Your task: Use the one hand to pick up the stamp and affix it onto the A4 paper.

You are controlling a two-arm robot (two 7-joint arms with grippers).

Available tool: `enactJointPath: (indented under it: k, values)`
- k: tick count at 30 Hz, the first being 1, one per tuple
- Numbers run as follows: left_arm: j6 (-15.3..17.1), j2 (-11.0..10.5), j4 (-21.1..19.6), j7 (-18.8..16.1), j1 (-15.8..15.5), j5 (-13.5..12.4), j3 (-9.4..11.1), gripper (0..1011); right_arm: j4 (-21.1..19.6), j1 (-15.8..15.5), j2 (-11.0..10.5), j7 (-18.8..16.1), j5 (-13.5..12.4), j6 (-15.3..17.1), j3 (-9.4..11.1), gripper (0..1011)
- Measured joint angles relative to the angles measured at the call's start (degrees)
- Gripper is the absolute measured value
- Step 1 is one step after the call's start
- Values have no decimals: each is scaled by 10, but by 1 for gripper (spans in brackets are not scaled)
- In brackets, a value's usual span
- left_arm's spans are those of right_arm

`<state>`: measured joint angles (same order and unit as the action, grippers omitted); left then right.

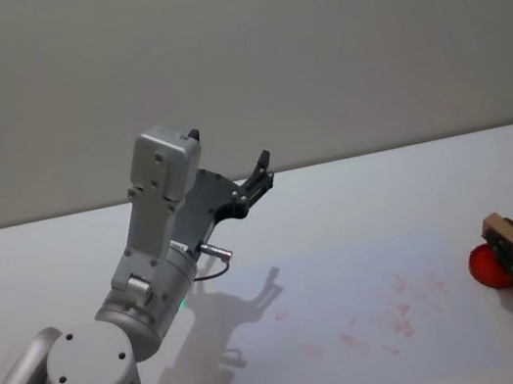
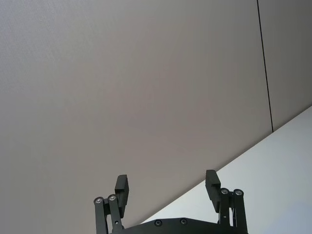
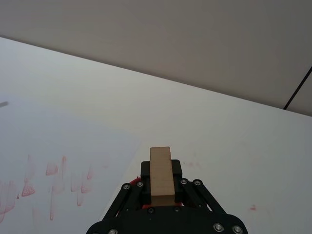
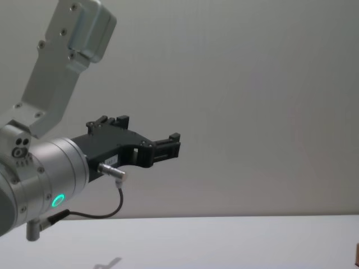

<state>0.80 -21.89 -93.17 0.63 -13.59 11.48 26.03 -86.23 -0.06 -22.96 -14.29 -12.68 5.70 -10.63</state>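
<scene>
Stamp (image 3: 160, 170) clamped in right gripper (image 3: 161, 187); white table (image 1: 387, 199), red-marked A4 paper (image 1: 357, 313), grey wall; left gripper (image 2: 168, 187) agape.

A white table (image 1: 356, 194) is carrying an A4 paper (image 1: 358, 318) with red marks, and a red pad (image 1: 485, 269) beside it.

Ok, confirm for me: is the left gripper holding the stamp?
No. The left gripper is open and empty, raised toward the wall; the stamp sits clamped in the right gripper.

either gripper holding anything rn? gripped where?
Right gripper holds the stamp, fingers clamped on its two long sides near the lower end, over the red ink pad. Left gripper is open and empty, raised above the table.
</scene>
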Motion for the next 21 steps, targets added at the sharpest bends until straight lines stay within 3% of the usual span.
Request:
enactJointPath:
  k: [21]
  values:
    - [0, 0, 0, 0, 0, 0, 0, 1001, 10, 1, 4, -7, 17, 14, -6, 219]
